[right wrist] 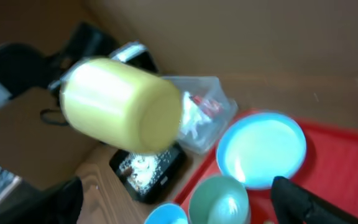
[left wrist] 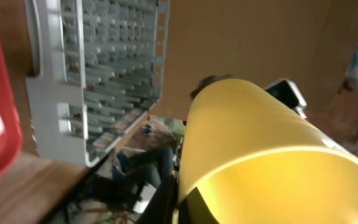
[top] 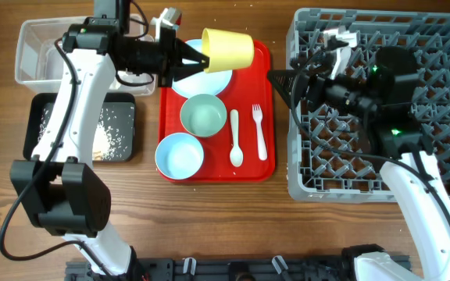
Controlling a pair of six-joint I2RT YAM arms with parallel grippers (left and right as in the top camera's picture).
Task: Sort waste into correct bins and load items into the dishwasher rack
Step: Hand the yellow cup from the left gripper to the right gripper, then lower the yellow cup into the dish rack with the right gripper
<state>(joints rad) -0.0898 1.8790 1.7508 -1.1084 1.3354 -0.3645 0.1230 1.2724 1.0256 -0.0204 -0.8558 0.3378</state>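
My left gripper (top: 196, 56) is shut on the rim of the yellow cup (top: 228, 48), holding it on its side above the red tray; the cup fills the left wrist view (left wrist: 260, 155) and shows in the right wrist view (right wrist: 120, 102). My right gripper (top: 281, 80) is open and empty at the grey rack's (top: 444, 31) left edge, pointing at the tray. On the tray lie the blue plate (top: 213, 80), two bowls (top: 203, 114) (top: 180, 154), the spoon (top: 235, 138) and fork (top: 259, 131). The black tray (top: 123, 113) holds rice. The clear tub (top: 33, 47) holds napkin and wrapper (right wrist: 205, 104).
The red serving tray (top: 268, 109) lies between the bins on the left and the rack on the right. Bare wooden table runs along the front. The left arm stretches over the clear tub and black tray.
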